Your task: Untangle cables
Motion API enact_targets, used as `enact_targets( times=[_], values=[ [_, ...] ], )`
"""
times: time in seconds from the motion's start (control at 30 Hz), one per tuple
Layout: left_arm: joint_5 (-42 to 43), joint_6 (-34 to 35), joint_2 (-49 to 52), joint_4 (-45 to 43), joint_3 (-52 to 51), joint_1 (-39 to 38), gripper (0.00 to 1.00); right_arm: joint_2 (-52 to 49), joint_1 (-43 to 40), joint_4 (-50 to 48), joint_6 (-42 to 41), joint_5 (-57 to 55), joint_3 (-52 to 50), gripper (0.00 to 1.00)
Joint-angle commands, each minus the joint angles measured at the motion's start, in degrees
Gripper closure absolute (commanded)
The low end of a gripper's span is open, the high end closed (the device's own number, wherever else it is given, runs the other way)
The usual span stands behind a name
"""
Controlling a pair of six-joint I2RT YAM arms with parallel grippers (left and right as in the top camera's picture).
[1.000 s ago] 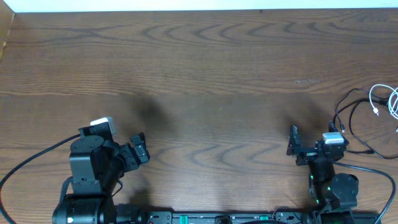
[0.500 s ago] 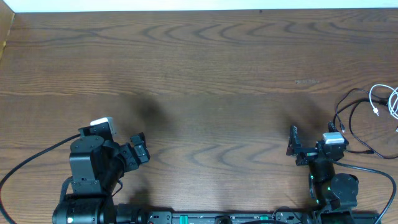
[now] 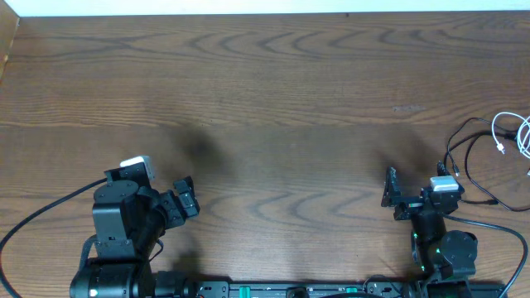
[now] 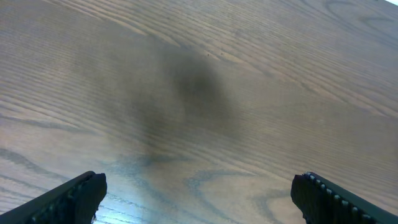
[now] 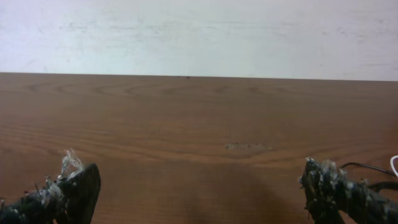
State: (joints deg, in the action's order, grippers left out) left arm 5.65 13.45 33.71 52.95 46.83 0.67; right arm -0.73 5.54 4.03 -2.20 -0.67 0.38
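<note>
The two cables lie together at the table's far right edge. The white cord [image 3: 496,132] loops off the edge with a small plug end. The thin black cord [image 3: 454,142] curves beside it toward my right arm. In the right wrist view only a bit of the black cord [image 5: 368,167] and of the white cord [image 5: 395,163] show at the right edge. My left gripper [image 3: 187,197] [image 4: 199,190] is open and empty over bare wood at the front left. My right gripper [image 3: 388,188] [image 5: 199,190] is open and empty, left of the cables.
The wooden table [image 3: 273,99] stretches from the arms to a white wall at the back. A thick black robot wire [image 3: 41,217] trails off the left arm. Another robot wire [image 3: 497,225] runs by the right arm's base.
</note>
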Motion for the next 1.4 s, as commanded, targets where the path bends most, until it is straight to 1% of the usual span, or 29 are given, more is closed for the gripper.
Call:
enact_targets(
  times=[0.0,0.23,0.33,0.43,0.5,0.77,1.0,1.13,1.3,1.37],
  values=[
    [-0.35,-0.74,-0.02,0.13,-0.17,0.02,0.01,0.24,0.5,0.28,-0.55,0.37,-0.07,0.01],
    [-0.37,-0.79,-0.22,0.39,-0.17,0.0,0.01,0.24,0.5,0.28,-0.55,0.39,-0.07,0.01],
    [-0.37,-0.96,-2.58,0.2,-1.18,-0.11,0.01,0.24,0.5,0.28,-0.55,0.39,-0.07,0.01],
    [-0.37,-2.19,-5.6,-2.38,-4.37,-0.15,0.01,0.24,0.5,0.28,-0.55,0.39,-0.07,0.01],
    [-0.35,-3.52,-8.52,-5.92,-8.11,-0.15,0.01,0.24,0.5,0.28,-0.55,0.39,-0.07,0.01],
    [-0.13,-3.63,-21.86,-23.85,-24.5,-0.15,0.01,0.24,0.5,0.28,-0.55,0.39,-0.07,0.01],
    [-0.11,-5.49,-30.86,-36.92,-34.82,-0.09,0.01,0.24,0.5,0.28,-0.55,0.37,-0.07,0.01],
    [0.0,-8.81,-33.7,-43.76,-38.99,-0.09,0.01,0.24,0.5,0.28,-0.55,0.39,-0.07,0.01],
    [4.15,-17.46,-33.64,-53.62,-43.19,-0.09,0.01,0.24,0.5,0.28,-0.55,0.39,-0.07,0.01],
    [4.2,-19.5,-33.64,-57.27,-44.72,-0.09,0.01,0.24,0.5,0.28,-0.55,0.37,-0.07,0.01]
  ],
)
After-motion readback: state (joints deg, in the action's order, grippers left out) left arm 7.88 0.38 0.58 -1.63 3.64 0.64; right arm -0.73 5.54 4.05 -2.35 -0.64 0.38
